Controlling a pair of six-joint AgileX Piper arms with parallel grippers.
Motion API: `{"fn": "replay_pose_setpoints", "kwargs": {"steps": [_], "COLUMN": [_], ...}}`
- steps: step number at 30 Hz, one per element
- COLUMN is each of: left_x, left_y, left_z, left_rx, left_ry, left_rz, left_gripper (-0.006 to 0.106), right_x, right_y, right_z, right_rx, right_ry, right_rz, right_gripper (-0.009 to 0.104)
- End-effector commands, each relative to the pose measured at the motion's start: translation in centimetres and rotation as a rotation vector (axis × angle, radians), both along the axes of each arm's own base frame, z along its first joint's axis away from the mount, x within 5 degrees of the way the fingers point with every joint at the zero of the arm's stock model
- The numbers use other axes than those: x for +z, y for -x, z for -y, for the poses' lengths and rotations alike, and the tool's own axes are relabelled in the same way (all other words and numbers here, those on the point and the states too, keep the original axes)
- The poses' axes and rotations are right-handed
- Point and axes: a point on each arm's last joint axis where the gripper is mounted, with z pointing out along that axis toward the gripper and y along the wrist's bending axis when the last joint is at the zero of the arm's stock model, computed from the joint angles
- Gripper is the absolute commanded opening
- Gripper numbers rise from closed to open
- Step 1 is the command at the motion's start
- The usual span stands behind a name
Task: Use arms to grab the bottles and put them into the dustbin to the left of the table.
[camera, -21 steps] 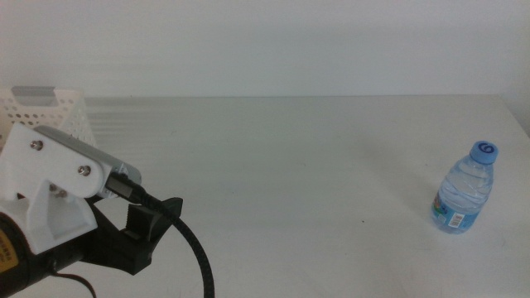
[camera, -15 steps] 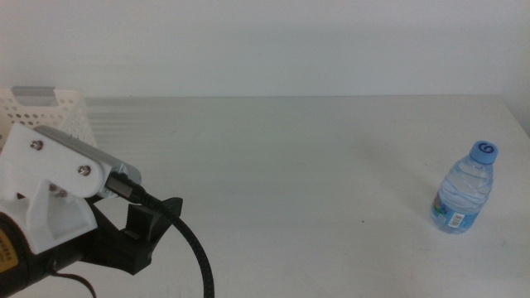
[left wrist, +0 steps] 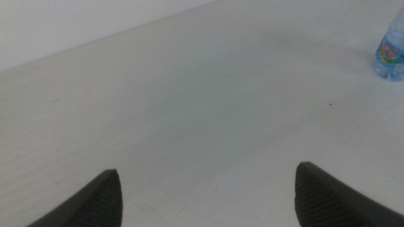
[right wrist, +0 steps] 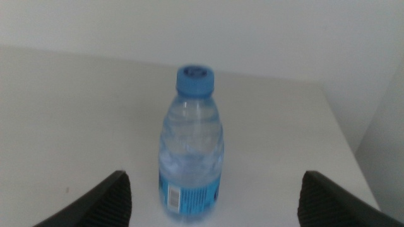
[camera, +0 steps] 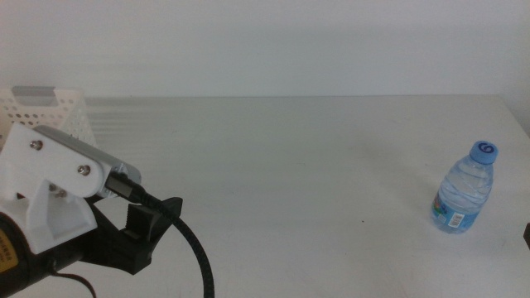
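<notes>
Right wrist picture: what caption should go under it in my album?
Open right pincer lined up on an upright water bottle with a blue cap, standing on the white table.

No word, brand name or number can be read anywhere. The short clear plastic water bottle (camera: 464, 189) with the blue cap, standing near the right edge of the plain white-grey tabletop (camera: 298, 165), wears a blue label (right wrist: 189, 191) round its lower body. In the right wrist view a small white patch with fine dark bars, like a barcode, sits on that label, too blurred to read. In the middle view the cap's top bears a dark blue ring-shaped mark. A yellow sticker (camera: 4, 251) on the left arm's housing is cut off, its print illegible.
</notes>
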Motion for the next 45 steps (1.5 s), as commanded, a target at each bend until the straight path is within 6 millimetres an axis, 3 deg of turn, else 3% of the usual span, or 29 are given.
{"fn": "replay_pose_setpoints", "kwargs": {"steps": [1, 11, 22, 26, 32, 37, 45], "left_x": [1.7, 1.7, 1.7, 1.7, 1.7, 1.7, 1.7], "left_y": [-0.2, -0.2, -0.2, -0.2, -0.2, -0.2, -0.2], "left_z": [0.2, 0.2, 0.2, 0.2, 0.2, 0.2, 0.2], "left_rx": [-0.003, -0.002, -0.003, -0.003, -0.003, -0.003, -0.003], "left_ry": [0.072, 0.072, 0.071, 0.071, 0.071, 0.071, 0.071], "left_rz": [0.085, 0.084, 0.084, 0.084, 0.084, 0.084, 0.084], "left_gripper": [0.09, 0.09, 0.09, 0.09, 0.09, 0.09, 0.09], "right_x": [1.3, -1.4, -2.3, -2.6, -3.8, -3.9, -4.7], "right_y": [-0.6, -2.0, -3.8, -4.1, -4.7, -5.3, -7.6], "right_z": [0.0, -0.2, -0.4, -0.6, -1.2, -1.1, -1.3], "right_rx": [0.0, 0.016, -0.013, 0.017, 0.105, 0.099, 0.102], "right_ry": [0.001, -0.013, -0.295, -0.247, -0.024, -0.004, -0.015], "right_rz": [0.135, 0.178, 0.146, 0.12, 0.066, 0.103, 0.087], "right_gripper": [0.07, 0.07, 0.07, 0.07, 0.07, 0.071, 0.087]}}
